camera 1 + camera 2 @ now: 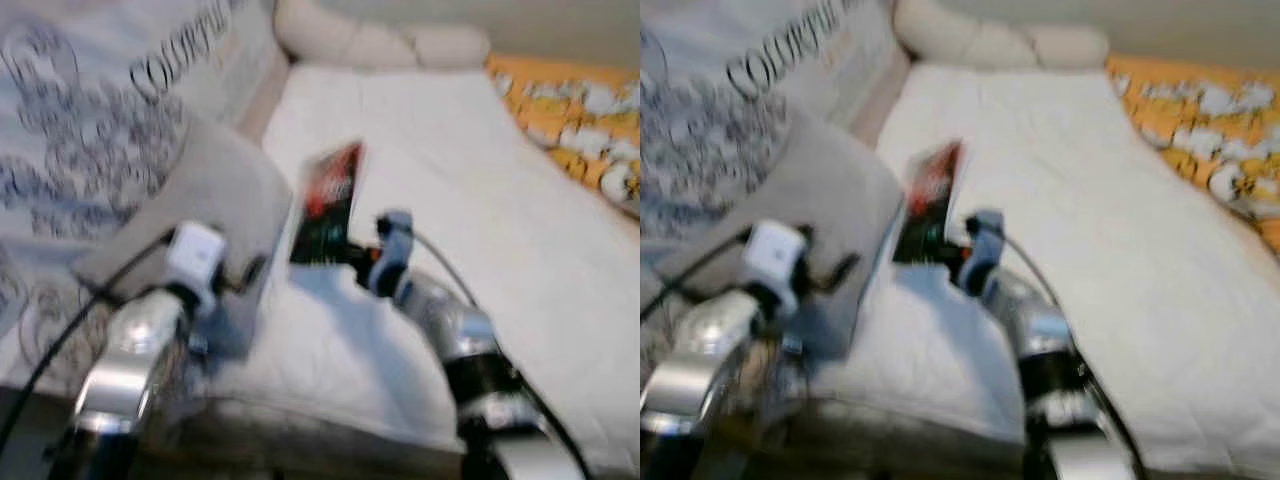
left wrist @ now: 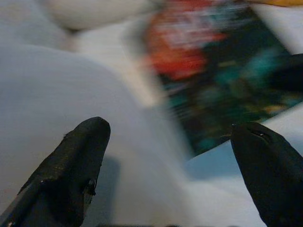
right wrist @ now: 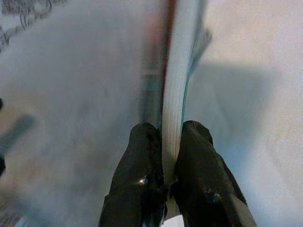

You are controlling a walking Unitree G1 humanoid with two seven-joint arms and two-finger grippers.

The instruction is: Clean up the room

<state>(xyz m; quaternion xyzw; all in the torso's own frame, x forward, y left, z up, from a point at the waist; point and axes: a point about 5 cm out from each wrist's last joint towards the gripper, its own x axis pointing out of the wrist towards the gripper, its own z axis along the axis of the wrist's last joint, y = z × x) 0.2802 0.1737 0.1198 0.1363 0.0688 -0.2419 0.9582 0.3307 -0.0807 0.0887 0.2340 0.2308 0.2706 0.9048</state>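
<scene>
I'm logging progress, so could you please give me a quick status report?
Right gripper shut on the book, held on edge over the white bed. Left gripper open, beside the grey pillow. Nothing blocking.

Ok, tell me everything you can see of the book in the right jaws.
The book is thin, with a glossy dark cover printed in red and teal; blur hides any text. The right gripper clamps its lower edge, pale page edges showing between the jaws. It is held roughly upright above the white bed cover, beside a grey pillow. The open left gripper points towards its cover.
</scene>
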